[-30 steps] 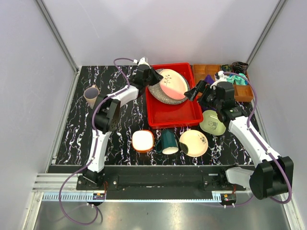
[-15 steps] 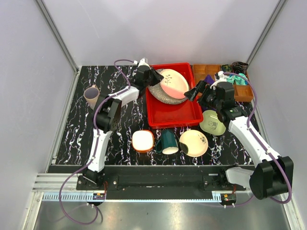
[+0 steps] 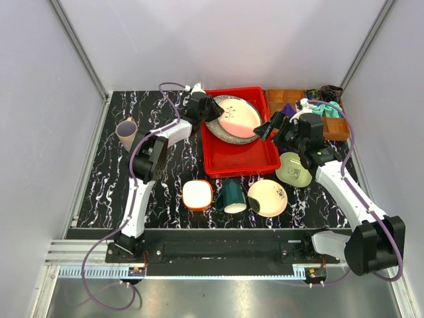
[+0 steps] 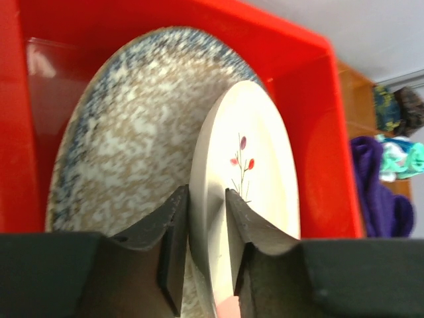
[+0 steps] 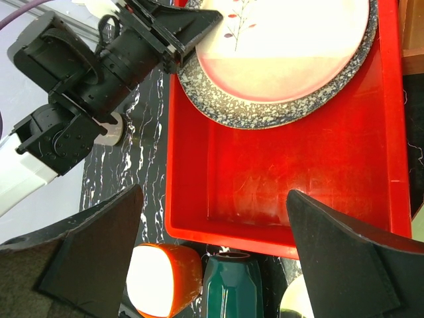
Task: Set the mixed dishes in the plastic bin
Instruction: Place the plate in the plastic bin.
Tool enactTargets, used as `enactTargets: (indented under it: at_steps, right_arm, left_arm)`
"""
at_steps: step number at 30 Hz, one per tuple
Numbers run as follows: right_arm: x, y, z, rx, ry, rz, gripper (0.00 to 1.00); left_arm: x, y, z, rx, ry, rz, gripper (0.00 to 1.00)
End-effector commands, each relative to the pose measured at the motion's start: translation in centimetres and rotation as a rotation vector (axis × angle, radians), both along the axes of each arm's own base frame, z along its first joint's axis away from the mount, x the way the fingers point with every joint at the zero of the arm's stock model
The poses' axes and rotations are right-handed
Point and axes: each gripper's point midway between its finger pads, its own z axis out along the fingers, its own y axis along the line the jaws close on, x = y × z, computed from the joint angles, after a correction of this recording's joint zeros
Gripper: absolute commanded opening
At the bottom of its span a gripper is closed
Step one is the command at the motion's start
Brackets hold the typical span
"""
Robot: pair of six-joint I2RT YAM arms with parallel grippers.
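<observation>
The red plastic bin (image 3: 240, 158) holds the speckled grey plate (image 3: 222, 130), and the pink-cream plate (image 3: 242, 115) lies on top of it. My left gripper (image 3: 213, 109) reaches over the bin's left wall. In the left wrist view its jaws straddle the pink-cream plate's (image 4: 258, 152) rim with a small gap showing. My right gripper (image 3: 265, 127) hangs wide open and empty over the bin's right side, above bare bin floor (image 5: 265, 179). On the table in front of the bin are the orange-white bowl (image 3: 197, 195), dark green mug (image 3: 233, 195), pale yellow plate (image 3: 267, 197) and light green bowl (image 3: 293, 169). The mauve cup (image 3: 126, 131) stands far left.
A brown compartmented tray (image 3: 278, 99) sits just right of the bin at the back right, with purple and teal cloths (image 3: 324, 109) in it. Grey walls close the table in on the left, back and right. The right forearm passes over the light green bowl.
The pink-cream plate has shifted slightly right and settled flatter on the speckled plate. The left jaws have spread a little around its rim. The right arm has hardly moved.
</observation>
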Motion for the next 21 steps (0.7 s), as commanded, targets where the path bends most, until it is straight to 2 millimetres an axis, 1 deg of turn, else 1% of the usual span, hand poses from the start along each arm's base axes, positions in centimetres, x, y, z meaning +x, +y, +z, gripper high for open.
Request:
enactTargets:
  at_steps: [1, 3, 9, 21]
  right_arm:
    - [0.3, 0.2, 0.9, 0.014, -0.030, 0.011, 1.00]
    - [0.3, 0.3, 0.8, 0.016, -0.028, 0.013, 1.00]
    - [0.3, 0.4, 0.6, 0.022, -0.020, 0.016, 1.00]
    - [0.4, 0.6, 0.1, 0.032, -0.005, 0.023, 1.00]
  left_arm:
    - [1.0, 0.2, 1.8, 0.026, -0.061, 0.008, 0.34]
    - [1.0, 0.4, 1.2, 0.041, -0.044, 0.008, 0.36]
    - [1.0, 0.5, 1.0, 0.061, -0.039, 0.003, 0.38]
    - [1.1, 1.0, 2.2, 0.155, -0.046, -0.013, 0.40]
